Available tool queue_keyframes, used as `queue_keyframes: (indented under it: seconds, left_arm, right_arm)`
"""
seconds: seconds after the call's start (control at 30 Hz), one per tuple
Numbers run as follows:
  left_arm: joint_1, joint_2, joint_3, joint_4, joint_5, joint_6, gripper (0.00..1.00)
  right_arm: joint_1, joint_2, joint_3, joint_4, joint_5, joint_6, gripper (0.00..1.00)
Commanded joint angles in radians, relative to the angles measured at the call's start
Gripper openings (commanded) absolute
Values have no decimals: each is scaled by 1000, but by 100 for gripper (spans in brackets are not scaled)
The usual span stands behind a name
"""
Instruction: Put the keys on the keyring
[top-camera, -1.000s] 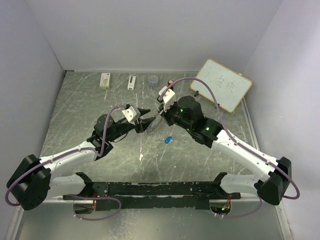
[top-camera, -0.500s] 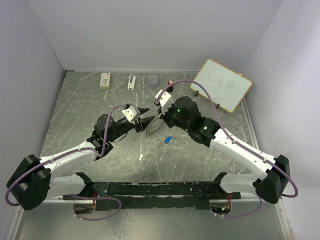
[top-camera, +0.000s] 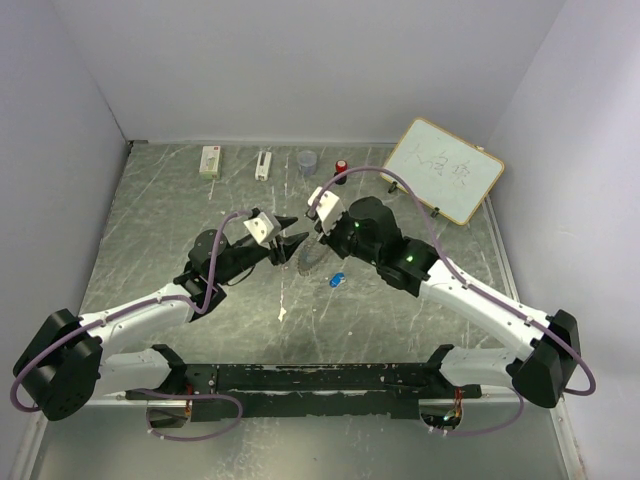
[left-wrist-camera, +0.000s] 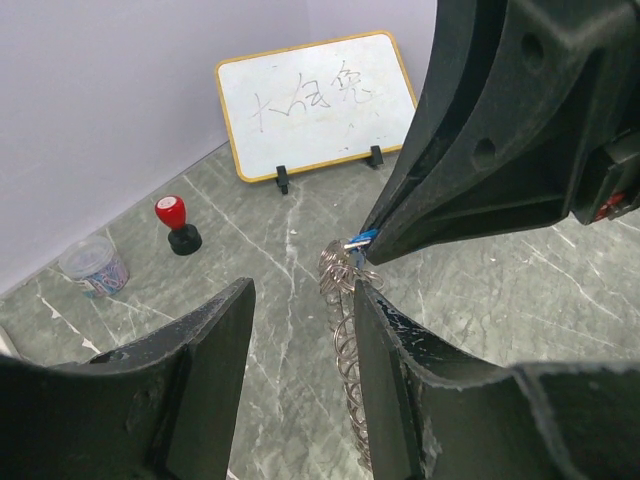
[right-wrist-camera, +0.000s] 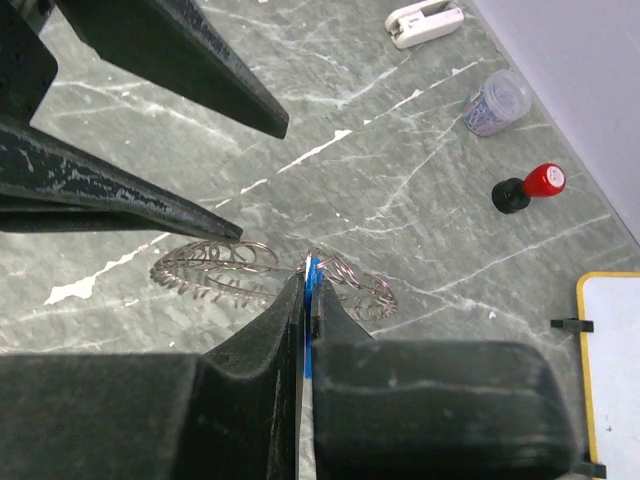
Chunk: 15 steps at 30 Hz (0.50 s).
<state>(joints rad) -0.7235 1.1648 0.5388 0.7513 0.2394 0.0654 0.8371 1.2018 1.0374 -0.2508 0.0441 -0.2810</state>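
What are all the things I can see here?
keyring: one, silvery, middle, between the claws
keys: two, blue, one in right claw, one on table
whiteboard: one, white, far right
stamp: one, red-black, back
cup: one, clear, back
box: one, white, back left
stapler: one, white, back
table: one, grey marbled, underneath
left claw: one, black, open by keyring
right claw: one, black, shut on key

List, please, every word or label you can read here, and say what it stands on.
"大白兔", handwritten, my best reading: on the whiteboard.
Red label on the white box: too small to read.
Nothing else legible shows.
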Motion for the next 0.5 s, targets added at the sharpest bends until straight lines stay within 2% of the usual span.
queue_keyframes:
  seconds: [0.0,0.13,0.27,0.47]
  left_arm:
    - [-3,-17,-11,8,-4,11,55]
    - [-2,4,-1,10,22,16,55]
    - [-3,33,13,4,110,41,54]
    - [-3,44,9,-15,242,110,56]
  right_arm:
    - [-4,-38,-30,81,-6,-88,0]
    - [-4,-57,-82,114,-14,-150,0]
    - [-5,-75,-94,124,-42,-211,0]
    - [-43,-45,-18,47,-158,-253,0]
